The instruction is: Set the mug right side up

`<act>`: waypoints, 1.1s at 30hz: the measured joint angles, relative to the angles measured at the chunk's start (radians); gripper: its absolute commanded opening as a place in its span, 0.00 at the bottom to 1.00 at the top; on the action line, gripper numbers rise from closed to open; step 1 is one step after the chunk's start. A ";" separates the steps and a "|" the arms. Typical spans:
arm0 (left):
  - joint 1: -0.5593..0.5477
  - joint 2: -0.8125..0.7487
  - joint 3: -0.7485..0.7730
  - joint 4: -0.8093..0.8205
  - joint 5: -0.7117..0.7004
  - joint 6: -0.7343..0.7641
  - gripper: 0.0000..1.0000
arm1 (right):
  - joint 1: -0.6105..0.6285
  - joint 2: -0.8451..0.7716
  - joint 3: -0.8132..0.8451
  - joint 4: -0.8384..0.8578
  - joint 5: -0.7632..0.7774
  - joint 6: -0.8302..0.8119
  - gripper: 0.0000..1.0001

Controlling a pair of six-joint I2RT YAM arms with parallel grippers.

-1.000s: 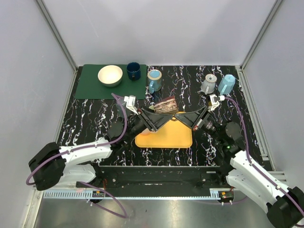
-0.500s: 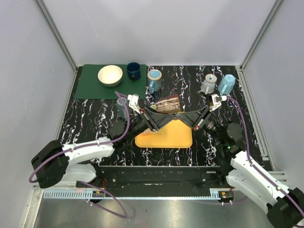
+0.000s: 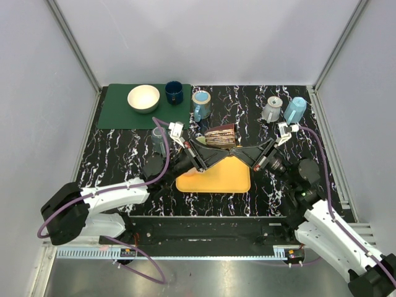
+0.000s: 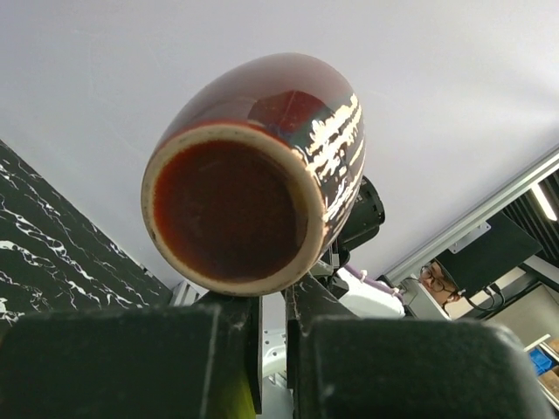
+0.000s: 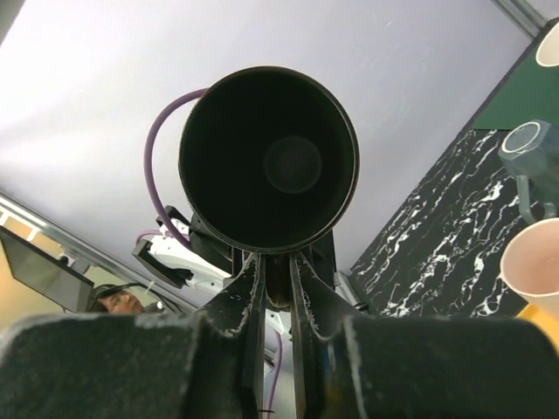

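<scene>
- Mug (image 3: 221,136): brown, on its side, held in the air over the yellow board (image 3: 213,179).
- Left gripper (image 3: 209,148) and right gripper (image 3: 240,150) reach inward from opposite sides, each pinched narrowly on the mug's handle.
- A light-blue cup (image 3: 201,105) stands just behind.

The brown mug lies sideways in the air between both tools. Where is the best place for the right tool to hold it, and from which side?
The handle at the mouth end of the brown mug, approached from the right. Its open mouth faces the right tool and its base faces the left tool, which occupies that other end.
</scene>
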 measured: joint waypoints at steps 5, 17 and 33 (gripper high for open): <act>0.000 0.000 0.000 -0.019 0.009 0.000 0.00 | 0.000 -0.027 0.040 -0.124 -0.005 -0.080 0.07; -0.014 -0.051 -0.028 -0.084 -0.001 0.069 0.00 | 0.008 -0.052 0.111 -0.307 -0.046 -0.171 0.48; 0.053 -0.512 -0.054 -0.460 -0.190 0.320 0.00 | 0.007 -0.151 0.198 -0.644 0.048 -0.308 0.54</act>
